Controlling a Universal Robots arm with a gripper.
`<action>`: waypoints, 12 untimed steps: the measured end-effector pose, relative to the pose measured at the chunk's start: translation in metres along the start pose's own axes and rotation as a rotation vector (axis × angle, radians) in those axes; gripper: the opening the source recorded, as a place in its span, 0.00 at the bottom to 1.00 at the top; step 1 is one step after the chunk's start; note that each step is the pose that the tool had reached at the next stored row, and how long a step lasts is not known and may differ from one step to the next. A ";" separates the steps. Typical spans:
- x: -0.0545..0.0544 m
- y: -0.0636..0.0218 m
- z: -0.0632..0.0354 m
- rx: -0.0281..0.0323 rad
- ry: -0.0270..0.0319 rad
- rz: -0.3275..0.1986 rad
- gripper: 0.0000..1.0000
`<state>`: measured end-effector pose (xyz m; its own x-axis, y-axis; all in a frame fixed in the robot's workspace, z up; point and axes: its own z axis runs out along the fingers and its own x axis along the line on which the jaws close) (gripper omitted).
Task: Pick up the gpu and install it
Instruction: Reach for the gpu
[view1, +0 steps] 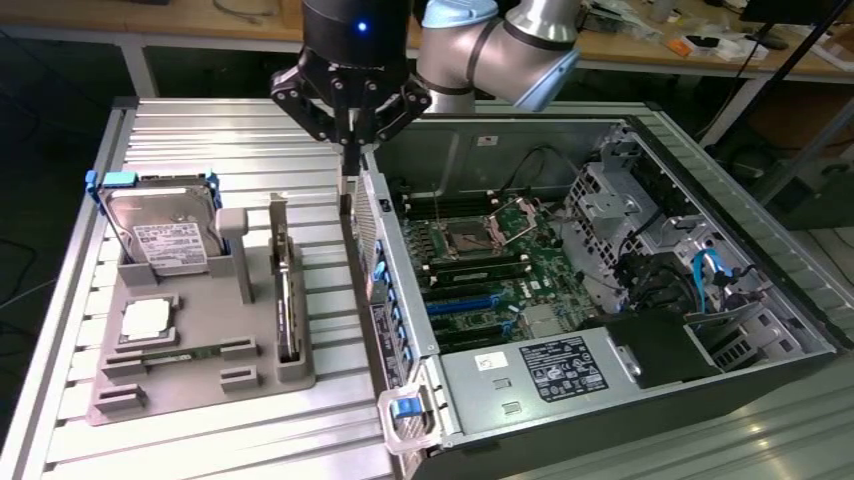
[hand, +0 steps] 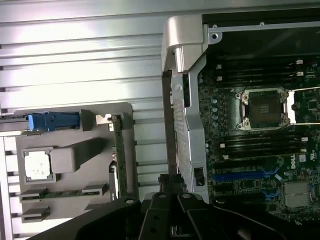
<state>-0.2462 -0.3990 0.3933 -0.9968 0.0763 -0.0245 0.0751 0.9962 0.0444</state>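
Your gpu (view1: 284, 300) (hand: 118, 155) is in the grey holder (view1: 200, 385) (hand: 90, 170). It stands on its long edge in a slot along the holder's side at the exterior view's right, with the silver bracket at the far end. In the same holder, toward the exterior view's left, you have the hard drive (view1: 163, 235) upright at the far end. The small square CPU chip (view1: 144, 318) (hand: 37, 166) lies flat nearer to you.

The claw (view1: 350, 170) (hand: 171, 182) hangs from the arm (view1: 507, 50), above the strip of table between the holder and the computer case (view1: 534, 135) (hand: 190, 125). It is clear of the gpu and just beside the case's wall at the exterior view's left. Its fingers are pressed fully together, and as far as you can see they have hold of nothing.

The case lies open on its side at the exterior view's right of the holder. Inside, you can see the motherboard (view1: 494, 260), with the empty processor socket (view1: 474, 237) (hand: 263, 109) toward the far end. The blue expansion slots (view1: 461, 300) (hand: 245, 176) are nearer to you. Holder and case both rest on the slatted metal table (view1: 200, 130).
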 end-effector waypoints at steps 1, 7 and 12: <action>0.004 -0.0003 -0.0001 -0.0001 0.0000 0.000 0.11; 0.024 -0.0018 -0.0006 0.0000 0.0000 0.000 0.11; 0.037 -0.0028 -0.0011 0.0001 0.0001 0.000 0.11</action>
<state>-0.2833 -0.3990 0.3934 -0.9968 0.0762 -0.0244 0.0750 0.9962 0.0443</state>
